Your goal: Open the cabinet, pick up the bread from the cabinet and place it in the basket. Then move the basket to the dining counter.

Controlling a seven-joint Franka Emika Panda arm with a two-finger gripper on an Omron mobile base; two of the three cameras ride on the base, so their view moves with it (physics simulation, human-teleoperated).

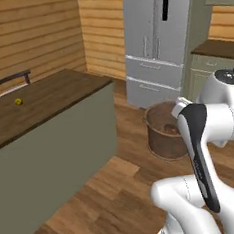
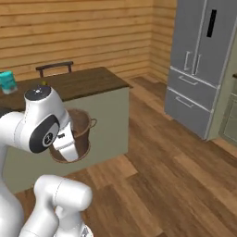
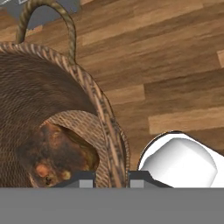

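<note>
- No words, numbers, brand marks or signs can be read anywhere in these pictures.
- The fridge (image 1: 158, 40) carries a narrow dark panel on one door, blank as far as the coarse rendering shows.
- A small teal box (image 2: 7, 82) on the dining counter (image 2: 88, 83) may bear print, but it is too blurred to read.

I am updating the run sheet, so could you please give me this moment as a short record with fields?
basket: brown woven basket, off the floor, carried by its rim
bread: brown lump lying in the basket's bottom
gripper: gripper shut on the basket wall, one finger inside, one outside
dining counter: dark wood top, nearby, basket not on it
on counter: tiny yellow ball
background: grey fridge
</note>
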